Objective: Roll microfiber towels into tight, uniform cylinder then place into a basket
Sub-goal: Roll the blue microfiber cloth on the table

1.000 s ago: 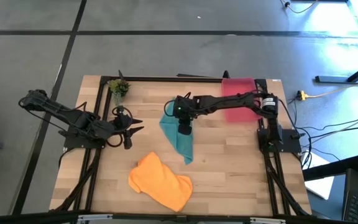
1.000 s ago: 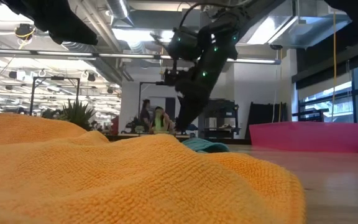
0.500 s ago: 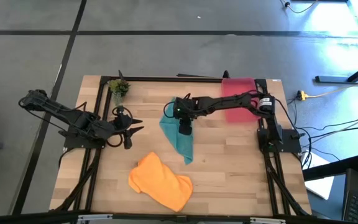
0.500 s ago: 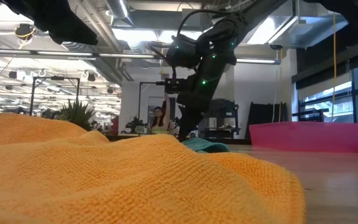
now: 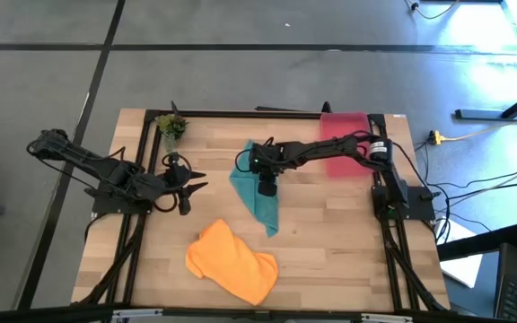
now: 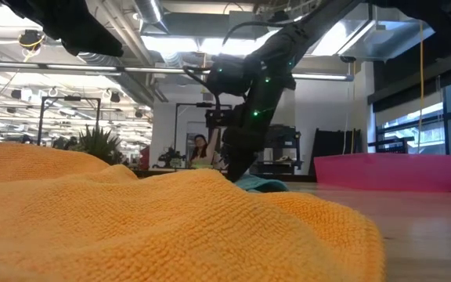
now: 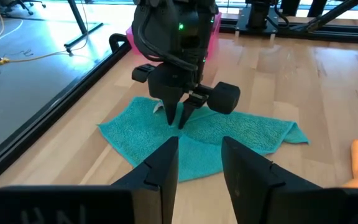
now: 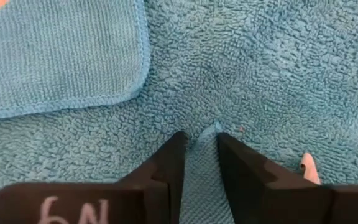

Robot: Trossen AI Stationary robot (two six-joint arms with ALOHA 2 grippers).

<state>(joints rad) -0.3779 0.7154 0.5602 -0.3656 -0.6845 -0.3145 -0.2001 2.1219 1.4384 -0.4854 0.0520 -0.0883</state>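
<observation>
A teal towel [image 5: 258, 205] lies spread on the table's middle, one hemmed corner [image 8: 61, 62] folded over on top of it. My right gripper [image 5: 266, 188] stands on its far half, fingers pointing steeply down and part open over a small pucker of cloth. An orange towel [image 5: 232, 262] lies crumpled near the front edge. The red-pink basket [image 5: 344, 144] rests at the far right. My left gripper [image 5: 201, 179] hovers open over the table's left side, pointing toward the teal towel [image 7: 253, 134], with nothing between its fingers. My right gripper has a small raised pucker [image 8: 207, 133] of the teal towel's top surface between its two parted fingers, not yet pinched, away from the edges. The fingers [image 7: 178, 115] come from above, slanting down. The towel lies flat on the table around the pucker, slack; one layer or several, I cannot tell.
A small green plant [image 5: 172, 126] stands at the far left corner. Black frame rails [image 5: 240, 113] run along the table's far edge and sides. Bare wood lies between the teal towel and the basket [image 6: 382, 172]. A person shows in the room behind the table.
My right gripper has sunk a little, straight down onto the teal towel, its arm tipping lower. The towels and my left arm have kept still.
</observation>
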